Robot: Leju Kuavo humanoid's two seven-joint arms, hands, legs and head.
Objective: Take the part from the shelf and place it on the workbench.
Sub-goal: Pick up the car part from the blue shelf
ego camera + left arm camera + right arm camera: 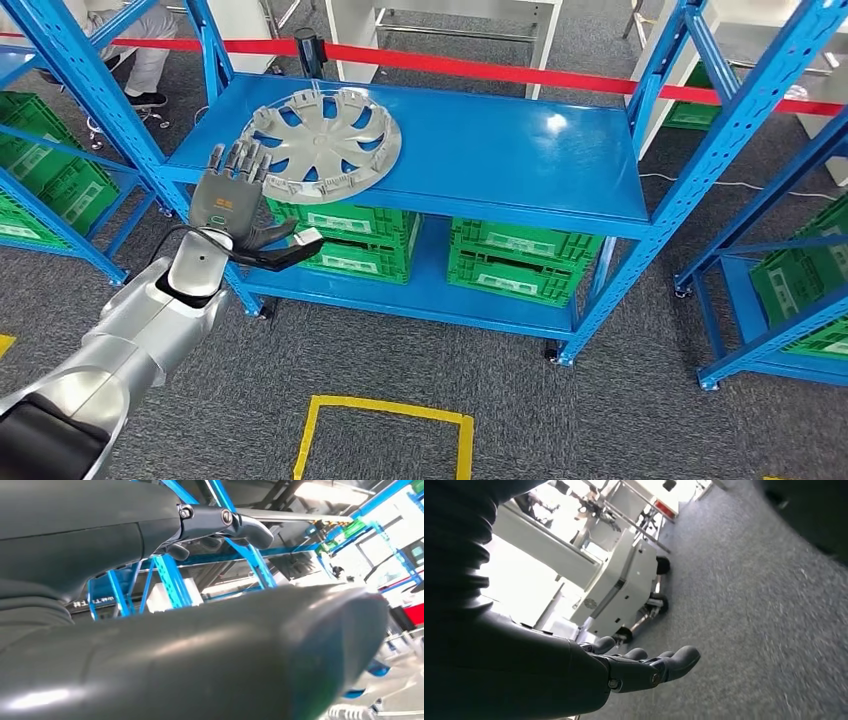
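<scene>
The part, a grey spoked wheel cover [320, 142], lies flat on the top board of the blue shelf [520, 160], at its left end. My left hand [235, 205] is raised in front of the shelf's near edge, fingers spread upward just short of the cover's near-left rim, thumb sticking out to the right. It holds nothing. The left wrist view looks past the thick thumb [225, 650] and the fingers [220, 522] at blue shelf frames. My right hand [639, 667] hangs over grey carpet with its fingers loosely extended and nothing in it.
Green crates [525, 258] fill the shelf's lower board. More blue racks with green crates stand at left [45, 170] and right [800, 280]. A red barrier tape [480, 68] runs behind the shelf. A yellow square [385, 435] marks the carpet. A seated person's legs [140, 55] show far left.
</scene>
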